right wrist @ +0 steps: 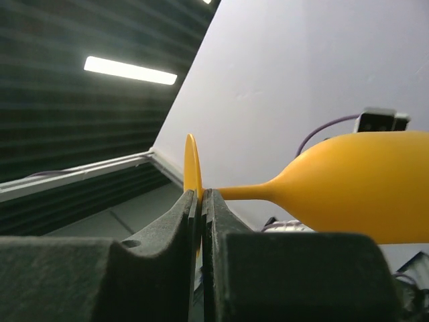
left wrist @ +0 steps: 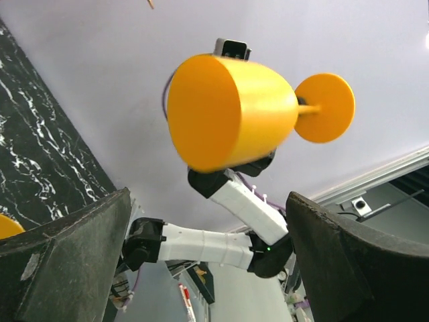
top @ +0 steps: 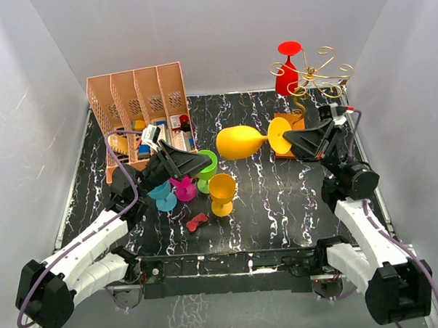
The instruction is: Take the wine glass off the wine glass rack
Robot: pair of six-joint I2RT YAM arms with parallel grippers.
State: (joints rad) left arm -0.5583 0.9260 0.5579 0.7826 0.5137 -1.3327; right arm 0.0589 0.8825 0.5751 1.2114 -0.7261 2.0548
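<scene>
Glass (top: 240, 142) lies level, clear of the rack (top: 313, 76), bowl toward the wide-open, empty left hand (top: 201, 163); right hand (top: 289, 140) pinches its foot.

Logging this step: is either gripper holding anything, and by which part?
The right gripper pinches the yellow wine glass by its round foot; the left gripper is open, empty.

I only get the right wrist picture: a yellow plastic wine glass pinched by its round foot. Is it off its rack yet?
Observer: Yes. From above, the yellow plastic wine glass lies sideways in mid-air, apart from the curled arms of the gold wire rack.
Operator: Is anything else on the rack?
Observer: Yes, a red plastic wine glass hangs on it, foot up.
Operator: And the other arm?
Observer: The left gripper stands open, facing the glass's mouth, not touching.
</scene>
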